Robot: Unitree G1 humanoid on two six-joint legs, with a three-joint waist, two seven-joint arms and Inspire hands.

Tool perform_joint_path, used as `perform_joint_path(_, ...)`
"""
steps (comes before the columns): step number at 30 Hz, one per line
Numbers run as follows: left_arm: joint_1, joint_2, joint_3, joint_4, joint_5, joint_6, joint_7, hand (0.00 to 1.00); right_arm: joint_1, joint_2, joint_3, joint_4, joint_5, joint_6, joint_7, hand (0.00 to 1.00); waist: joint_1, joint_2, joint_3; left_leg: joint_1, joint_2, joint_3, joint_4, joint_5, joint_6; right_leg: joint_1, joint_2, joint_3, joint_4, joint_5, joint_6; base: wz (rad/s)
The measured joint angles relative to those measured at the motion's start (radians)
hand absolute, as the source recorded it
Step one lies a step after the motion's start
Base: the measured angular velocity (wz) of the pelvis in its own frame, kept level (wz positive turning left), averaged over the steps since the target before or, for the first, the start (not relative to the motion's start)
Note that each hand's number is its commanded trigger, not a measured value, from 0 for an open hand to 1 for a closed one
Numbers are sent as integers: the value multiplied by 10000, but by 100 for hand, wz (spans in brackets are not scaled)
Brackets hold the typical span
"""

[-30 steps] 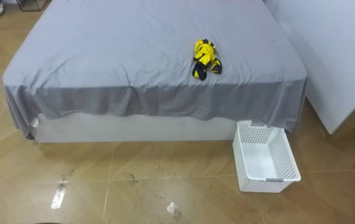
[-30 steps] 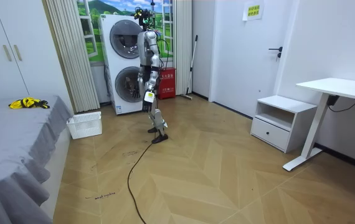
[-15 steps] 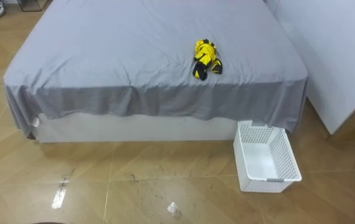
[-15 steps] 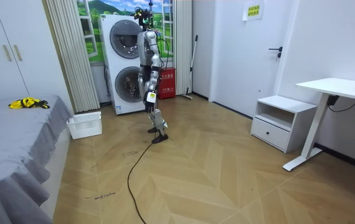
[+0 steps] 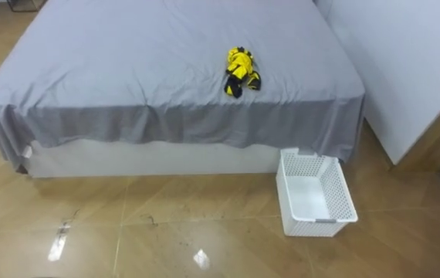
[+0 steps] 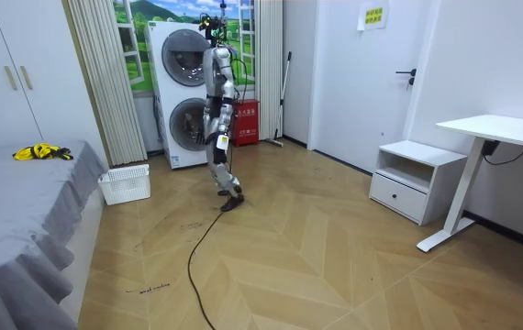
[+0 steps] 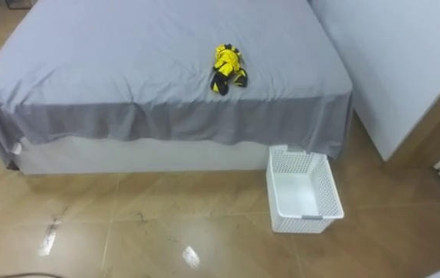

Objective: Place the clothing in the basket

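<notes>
One crumpled bundle of yellow-and-black clothes [image 5: 239, 72], lying on the grey sheet of the bed [image 5: 120, 62], right of the middle and a little back from the foot edge. Touches nothing but the sheet. Grey cloth hanging over that foot edge in loose folds, down across the pale base.

White lattice basket [image 5: 318, 226] upright on the wooden floor [image 5: 166, 224], just beside the bed's right foot corner, open top up, white bottom in plain sight. Far rim at the sheet's hanging hem; touching or just short of it, cannot tell which. Well apart from the clothes: down off the bed and further to the right. Plain white panel [image 5: 413, 69] running along the bed's right side.

Seen from the room view, robot on the same wooden floor in front of two stacked washing machines [image 6: 183, 87], well apart from both bed and basket, turned toward the room view's left. Left robot hand [image 6: 218, 141] hanging low beside the hip; too small to tell whether released or clenched. Pale curtain [image 6: 105, 82] between the bed's far end and the machines, low white cabinet [image 6: 408, 179] by the wall on the room view's right
</notes>
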State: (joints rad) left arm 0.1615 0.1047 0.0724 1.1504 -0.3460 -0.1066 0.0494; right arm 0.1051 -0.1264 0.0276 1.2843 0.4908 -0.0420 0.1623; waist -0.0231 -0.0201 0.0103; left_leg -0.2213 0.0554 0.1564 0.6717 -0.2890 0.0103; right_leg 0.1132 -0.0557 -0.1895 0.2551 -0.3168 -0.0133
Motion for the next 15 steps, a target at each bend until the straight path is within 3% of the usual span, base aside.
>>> perform_joint_path(1, -115, -36, -205, -47, -342, -94, -50, 0, -2, -92, -7, -8, 180, 19, -123, 0, 2, -23, -11, -527, -329, -13, -981, 106, -27, -1, -183, 9, 83, -178, 85, 5)
perform_joint_path(2, -99, -76, -222, -160, -572, -141, -140, 0, -25, -170, -10, -10, 200, 67, -181, 0, 92, -29, -26, -979, -569, 70, -2304, 541, -199, 0, -346, 37, 72, -328, 246, -7)
perform_joint_path(3, -38, -88, -186, -227, -611, -189, -144, 0, -46, -193, -8, -21, 179, 107, -180, 0, 126, 2, -18, -1165, -600, 71, -2998, 894, -217, 48, -386, 76, 45, -368, 295, -45)
perform_joint_path(4, 111, -92, -143, -319, -771, -306, -132, 0, -15, -192, 2, -28, 144, 145, -175, 0, 247, 3, -26, -1313, -590, 87, -3974, 1715, -228, 196, -509, 226, 25, -501, 343, -60)
perform_joint_path(5, 170, -93, -45, -324, -848, -340, -131, 0, 34, -176, 1, -44, 119, 181, -174, 0, 337, -2, -35, -1322, -498, 261, -4481, 2515, -144, 371, -592, 434, -36, -603, 333, -58)
perform_joint_path(6, 217, -93, 33, -324, -863, -355, -135, 0, 57, -165, 0, -60, 105, 218, -170, 0, 332, 10, -54, -1330, -530, 378, -4494, 2900, -4, 487, -684, 513, -68, -707, 415, -31)
perform_joint_path(7, 270, -78, 79, -330, -866, -395, -151, 0, 95, -160, -52, -111, 98, 228, -153, 0, 266, -162, -130, -1420, -751, 552, -4430, 3389, 389, 596, -926, 587, -195, -846, 604, -6)
perform_joint_path(8, 266, -65, 98, -333, -884, -473, -231, 0, 89, -181, -291, -146, 56, 228, -152, 0, 285, -346, -190, -1713, -1044, 737, -3966, 3298, 666, 601, -1295, 624, -209, -919, 877, 0)
perform_joint_path(9, 229, -60, 101, -369, -856, -512, -260, 0, 76, -206, -373, -235, 51, 220, -162, 0, 274, -352, -227, -1790, -1179, 854, -3634, 2974, 807, 587, -1471, 818, -206, -967, 943, 4)
perform_joint_path(10, 162, -44, 93, -407, -850, -569, -332, 0, 137, -230, -533, -391, 34, 180, -170, 0, 297, -398, -118, -1930, -1260, 987, -2881, 2409, 941, 537, -1568, 1093, -26, -918, 957, -11)
perform_joint_path(11, 199, 11, 68, -393, -849, -581, -354, 0, 95, -177, -597, -629, 31, 161, -185, 0, 409, -398, -119, -1839, -1224, 1104, -2246, 1768, 980, 526, -1677, 1131, 505, -688, 1109, -19)
perform_joint_path(12, 224, 44, 22, -384, -843, -580, -348, 0, 136, -140, -592, -776, 31, 107, -178, 0, 426, -400, -116, -1708, -1207, 1132, -2030, 1498, 1003, 501, -1711, 1129, 938, -538, 1119, -20)
perform_joint_path(13, 220, 80, -55, -312, -844, -578, -345, 0, 117, -54, -587, -921, 69, -26, -176, 0, 430, -402, -80, -1320, -1229, 1170, -1878, 1143, 1089, 368, -1782, 1058, 1965, -50, 1148, -5)
perform_joint_path(14, 206, 80, -254, -309, -846, -577, -300, 0, 96, -2, -570, -1110, 120, -119, -183, 0, 426, -372, -77, -719, -1300, 1189, -2150, 911, 1117, 40, -1869, 1043, 3228, 765, 1099, 4)
perform_joint_path(15, 202, 83, -402, -314, -834, -577, -295, 0, 121, -5, -536, -1306, 122, -125, -182, 0, 433, -343, -87, -372, -1356, 1171, -2450, 804, 1112, -173, -1906, 1054, 3933, 1295, 1062, 10)
